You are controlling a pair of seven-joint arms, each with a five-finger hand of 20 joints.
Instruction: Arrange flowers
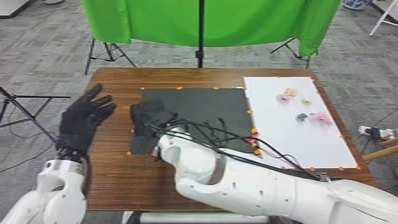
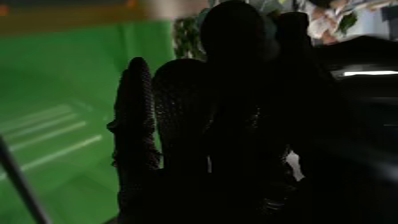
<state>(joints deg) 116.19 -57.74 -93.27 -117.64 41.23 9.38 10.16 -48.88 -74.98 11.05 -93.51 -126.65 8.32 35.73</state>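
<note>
"Where are the flowers?"

"Look to the right side of your table in the head view. A peach-and-pink bloom (image 1: 290, 93) lies toward the far end of the white sheet (image 1: 311, 152), with a pale bloom (image 1: 306, 102) near it. Closer to you, a grey-green bloom (image 1: 301, 117) sits just beside a larger pink bloom (image 1: 322, 119)."

"Any other greenery?"

"Your right wrist view shows green foliage (image 2: 185, 37) beyond the glove, and pale petals (image 2: 329, 37) with a leaf (image 2: 348, 21). I can't tell you whether they belong to the blooms on the sheet."

"And my right hand?"

"Your right hand (image 1: 147, 116) is over the left part of the dark sheet (image 1: 200, 97), well apart from those blooms, its arm slanting across the near part of the table. Its fingers are partly closed, but whether it is grasping anything, I can't tell you."

"The left one?"

"Your left hand (image 1: 82, 114) is raised at the table's left side, its fingers loosely extended and holding nothing."

"What's around all that?"

"You have orange markers (image 1: 179, 88) along the sheets' edges, on the brown wooden table (image 1: 111, 187). Past its far edge, a green cloth (image 1: 160, 22) hangs behind a dark pole (image 1: 201, 50), above a grey floor (image 1: 44, 47)."
</note>
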